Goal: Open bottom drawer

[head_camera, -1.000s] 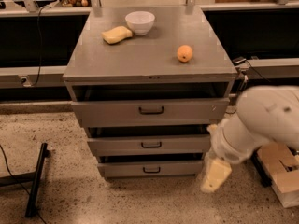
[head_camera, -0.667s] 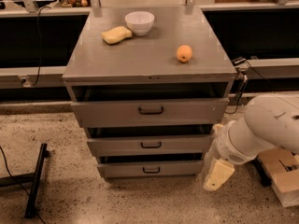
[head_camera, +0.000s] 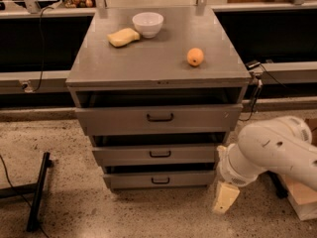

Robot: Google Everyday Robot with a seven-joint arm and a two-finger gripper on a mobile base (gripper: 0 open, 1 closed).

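The grey cabinet has three drawer fronts. The bottom drawer is the lowest and narrowest, with a small dark bar handle at its centre. Its front stands about level with the fronts above it, with a dark gap over its top edge. My gripper, a cream-coloured end piece on the white arm, hangs near the floor just right of the bottom drawer's right end. It does not touch the handle.
On the cabinet top lie a white bowl, a yellow sponge and an orange. A black stand leg lies on the speckled floor at left. A cardboard box sits at the right edge.
The arm has sunk lower and the gripper has dropped closer to the floor beside the bottom drawer. The drawers have not moved.
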